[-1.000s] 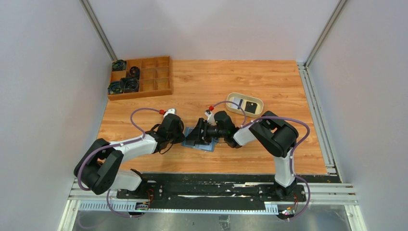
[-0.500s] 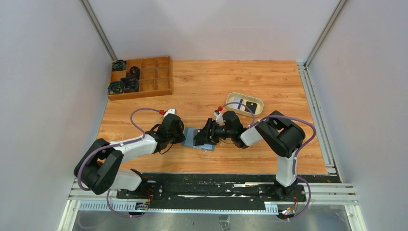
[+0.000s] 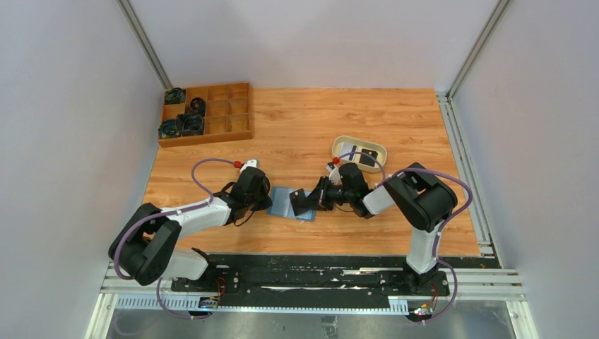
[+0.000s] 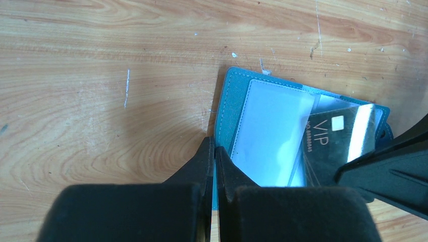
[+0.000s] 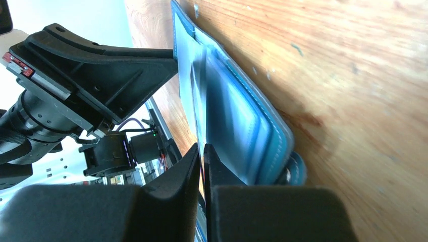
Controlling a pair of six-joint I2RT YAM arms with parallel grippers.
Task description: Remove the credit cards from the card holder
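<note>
Teal card holder point(image 3: 284, 202) open flat, inner side up, on wooden surface point(image 3: 297, 127) between the two arms. On its left edge, left pincer point(image 4: 214, 149) closed tight, teal showing between the fingers. At the opposite end, right pincer point(image 5: 202, 151) pressed together on black VIP card point(image 4: 330, 141), which is askew and partly out of its slot. Cream oval tray point(image 3: 382, 151) near, behind right wrist.

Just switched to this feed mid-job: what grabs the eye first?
The teal card holder lies open at the centre, the left pincer shut on its left edge. The right pincer appears to pinch a black VIP card sticking partway from its slot. Behind it sits a cream tray with flat items inside.
</note>
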